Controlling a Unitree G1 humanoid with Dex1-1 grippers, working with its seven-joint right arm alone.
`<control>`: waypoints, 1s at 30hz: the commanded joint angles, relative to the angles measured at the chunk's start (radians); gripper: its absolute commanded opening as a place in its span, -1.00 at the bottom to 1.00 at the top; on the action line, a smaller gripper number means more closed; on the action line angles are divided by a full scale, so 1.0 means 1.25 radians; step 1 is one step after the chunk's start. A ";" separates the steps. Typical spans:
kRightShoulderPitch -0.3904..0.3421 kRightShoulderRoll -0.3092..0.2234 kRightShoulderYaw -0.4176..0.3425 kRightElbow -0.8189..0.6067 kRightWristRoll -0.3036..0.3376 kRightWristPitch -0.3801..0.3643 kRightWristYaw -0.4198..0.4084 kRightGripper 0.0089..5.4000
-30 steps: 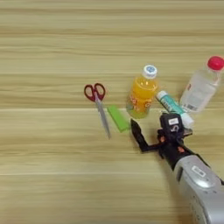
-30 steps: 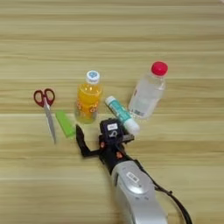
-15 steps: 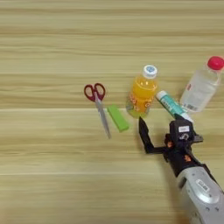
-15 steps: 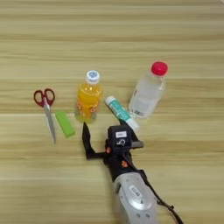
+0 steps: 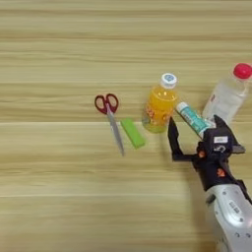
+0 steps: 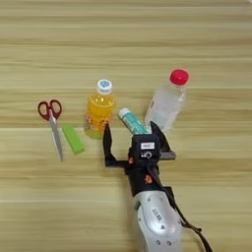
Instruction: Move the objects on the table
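Note:
The small orange-juice bottle [image 5: 158,106] with a white cap stands upright at mid-table. Left of it, the flat light-green bar [image 5: 133,133] lies on the wood. Right of it, the white tube with the teal label [image 5: 192,119] lies at a slant. My right gripper [image 5: 194,127] comes in from the bottom right and is open. One black finger [image 5: 172,138] stands just in front of the juice bottle, and the other is at the tube's near right side. The tube's near end lies between them, and nothing is held.
Red-handled scissors [image 5: 109,112] lie just left of the green bar. A clear plastic bottle with a red cap [image 5: 226,96] stands close behind the gripper's right finger. The light wood table [image 5: 64,197] stretches wide to the left and the back.
My gripper has moved right and a little further back, from in front of the juice bottle to astride the tube's near end. It stayed open, and the objects have not moved.

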 commanded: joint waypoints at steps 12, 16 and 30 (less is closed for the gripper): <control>-0.050 -0.007 -0.050 0.009 0.012 0.040 -0.021 0.98; -0.060 -0.007 -0.065 0.025 0.029 0.067 -0.018 0.98; -0.080 -0.007 -0.091 0.060 0.067 0.115 -0.008 0.98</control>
